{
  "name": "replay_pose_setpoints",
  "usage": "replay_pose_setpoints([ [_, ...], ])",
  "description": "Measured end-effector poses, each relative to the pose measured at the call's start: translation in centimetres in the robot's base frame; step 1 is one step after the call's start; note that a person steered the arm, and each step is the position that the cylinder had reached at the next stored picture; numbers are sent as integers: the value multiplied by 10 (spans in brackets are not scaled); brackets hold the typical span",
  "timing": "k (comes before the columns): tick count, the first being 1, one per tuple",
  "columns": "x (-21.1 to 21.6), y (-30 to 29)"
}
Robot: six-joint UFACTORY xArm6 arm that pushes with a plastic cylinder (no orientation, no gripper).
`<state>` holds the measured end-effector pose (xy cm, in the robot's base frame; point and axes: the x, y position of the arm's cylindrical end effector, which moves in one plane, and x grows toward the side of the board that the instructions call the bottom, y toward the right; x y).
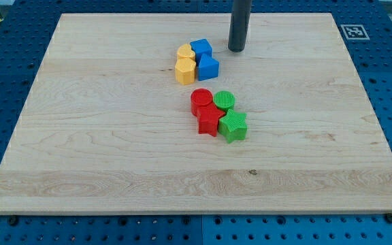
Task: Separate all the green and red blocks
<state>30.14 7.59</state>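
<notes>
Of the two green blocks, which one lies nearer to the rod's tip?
The round green cylinder, toward the view's top, is nearer my tip; the green star-shaped block sits below it.

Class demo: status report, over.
My tip at view's top, beside blue blocks. Red blocks and green blocks clustered, touching. Path clear.

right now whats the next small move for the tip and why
Probably bring my tip down the view to the seam between the red cylinder and green cylinder. The red and green blocks touch in one cluster, and my tip sits above them, beside the blue blocks.
</notes>
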Motion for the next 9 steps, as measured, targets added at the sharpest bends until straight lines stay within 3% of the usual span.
replay_pose_setpoints([
  [2, -50, -86],
  [3, -37, -137],
  [5, -24, -181],
  [9, -10, -192],
])
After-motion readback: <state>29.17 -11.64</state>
